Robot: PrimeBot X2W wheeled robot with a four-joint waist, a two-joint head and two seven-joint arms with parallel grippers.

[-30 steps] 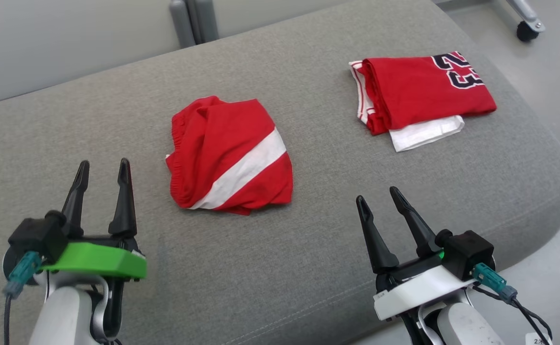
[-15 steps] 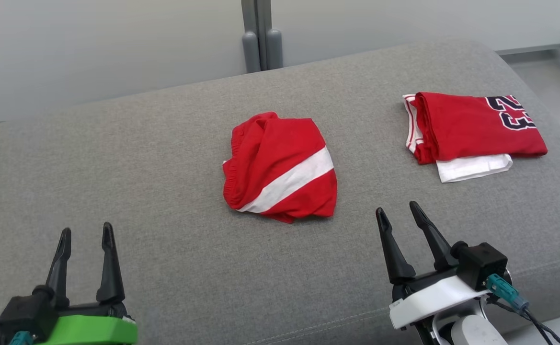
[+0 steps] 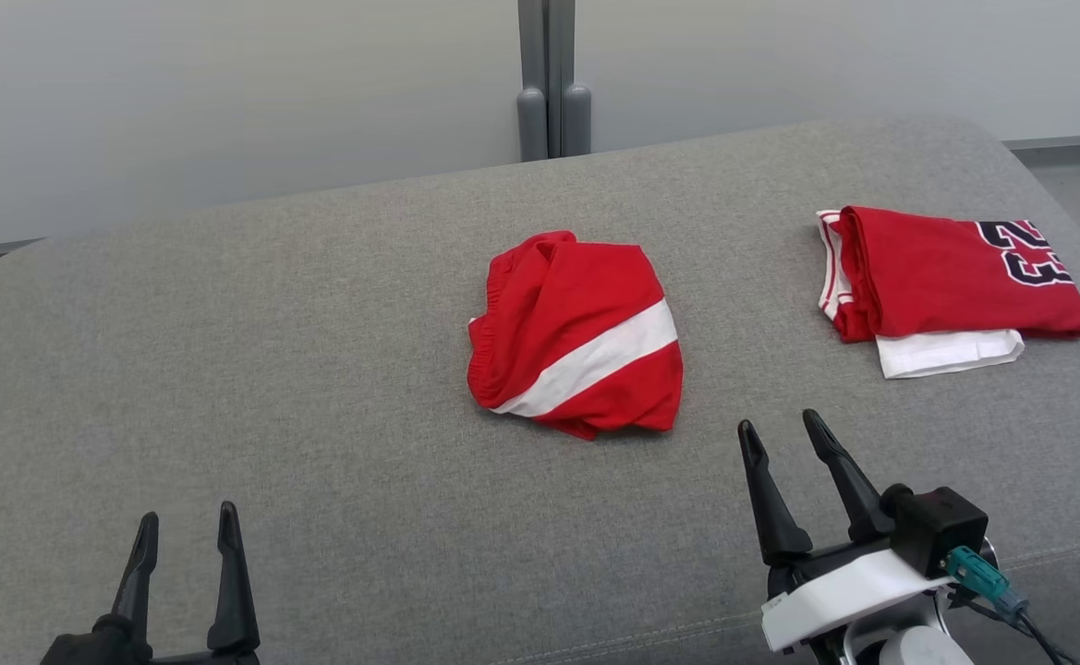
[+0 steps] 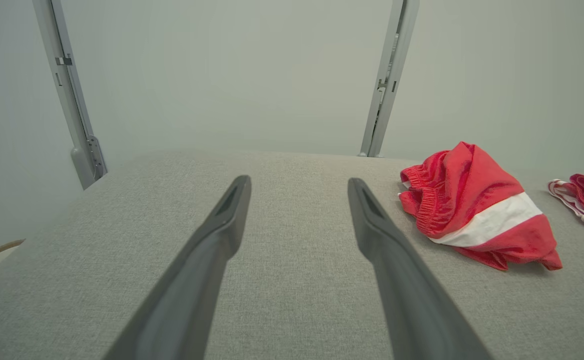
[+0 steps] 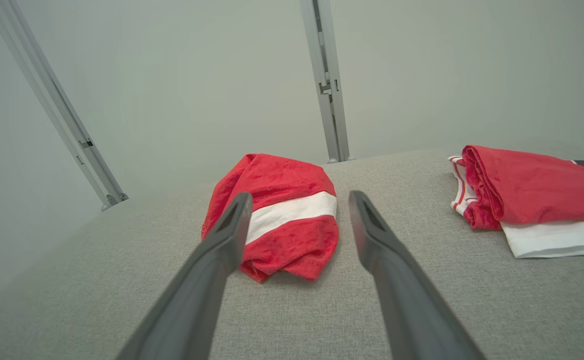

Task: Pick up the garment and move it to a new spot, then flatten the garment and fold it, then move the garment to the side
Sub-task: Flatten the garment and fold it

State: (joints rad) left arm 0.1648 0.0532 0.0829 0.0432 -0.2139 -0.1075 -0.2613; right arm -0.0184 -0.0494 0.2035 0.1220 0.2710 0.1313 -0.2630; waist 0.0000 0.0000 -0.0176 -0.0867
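Observation:
A crumpled red garment (image 3: 576, 334) with a broad white stripe lies in a heap near the middle of the grey cushion (image 3: 225, 369). In the left wrist view the garment (image 4: 476, 210) is off to the right; in the right wrist view the garment (image 5: 277, 215) sits just beyond the fingertips. My left gripper (image 3: 187, 528) hovers open at the lower left, far from the cloth. My right gripper (image 3: 780, 431) stands open at the lower right, a short way in front of and right of the heap. Nothing is between either pair of fingers.
A folded red jersey (image 3: 955, 272) with dark numbers lies on a white folded cloth (image 3: 951, 352) at the cushion's right end. A pale wall with a grey upright post (image 3: 553, 83) runs behind. The cushion's rounded edges fall away at left and right.
The head camera has swung, so the whole picture shifted right and down. My left gripper now sits lower in the frame with its green mount out of sight. The clothes lie as before.

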